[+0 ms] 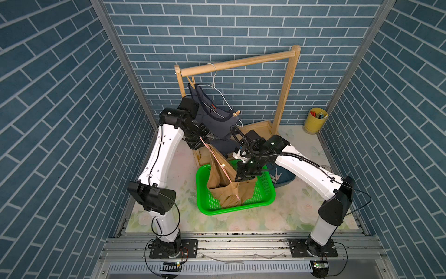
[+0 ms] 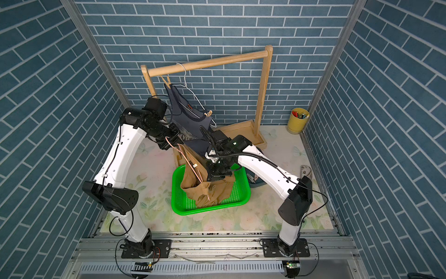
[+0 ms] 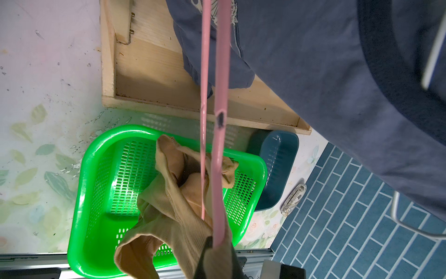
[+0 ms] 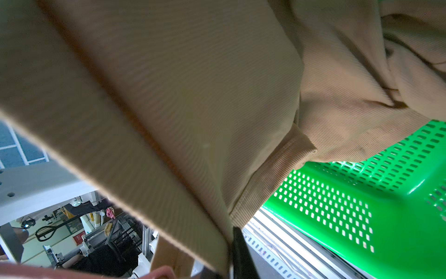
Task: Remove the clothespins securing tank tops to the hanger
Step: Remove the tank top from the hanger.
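Note:
The tan tank top [image 1: 220, 183] hangs from a pink hanger [image 1: 217, 159] and sags into the green basket. My left gripper [image 1: 201, 140] is shut on the hanger's upper end [image 3: 218, 241], with tan cloth draped over its fingers. My right gripper [image 1: 241, 178] is shut on a fold of the tan tank top [image 4: 169, 108]; only one dark finger [image 4: 241, 251] shows. The dark tank top [image 1: 212, 118] hangs on a white wire hanger [image 1: 218, 90], held by a clothespin [image 1: 237, 112] at its lower end and another clothespin [image 1: 192, 81] at the upper strap.
The wooden rack [image 1: 241, 61] stands at the back on a wooden tray base [image 3: 149, 72]. The green basket [image 1: 261, 192] sits mid-table. A blue bin [image 1: 287, 180] holding loose clothespins lies under my right arm. A yellow cup [image 1: 315, 120] stands back right.

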`<state>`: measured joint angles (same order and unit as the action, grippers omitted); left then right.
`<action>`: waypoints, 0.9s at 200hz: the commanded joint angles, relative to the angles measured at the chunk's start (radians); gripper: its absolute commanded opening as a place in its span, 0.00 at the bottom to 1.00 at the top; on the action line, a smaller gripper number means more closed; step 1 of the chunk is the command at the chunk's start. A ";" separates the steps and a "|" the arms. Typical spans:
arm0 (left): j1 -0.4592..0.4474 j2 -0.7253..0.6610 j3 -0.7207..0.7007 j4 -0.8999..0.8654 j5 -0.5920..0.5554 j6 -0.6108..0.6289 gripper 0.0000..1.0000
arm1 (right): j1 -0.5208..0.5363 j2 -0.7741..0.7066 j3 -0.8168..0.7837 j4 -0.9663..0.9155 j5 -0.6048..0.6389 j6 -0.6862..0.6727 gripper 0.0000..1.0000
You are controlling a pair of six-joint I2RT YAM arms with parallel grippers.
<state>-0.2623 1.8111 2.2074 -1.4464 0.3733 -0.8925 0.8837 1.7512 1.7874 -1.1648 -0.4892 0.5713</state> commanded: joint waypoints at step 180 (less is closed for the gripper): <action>0.137 0.072 0.112 -0.028 -0.014 0.113 0.00 | 0.075 -0.100 -0.245 -0.056 0.086 -0.092 0.00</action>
<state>-0.1871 1.8927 2.3161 -1.5490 0.3832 -0.7753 0.9463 1.6402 1.5887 -1.0897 -0.4625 0.5301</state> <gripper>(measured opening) 0.085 0.051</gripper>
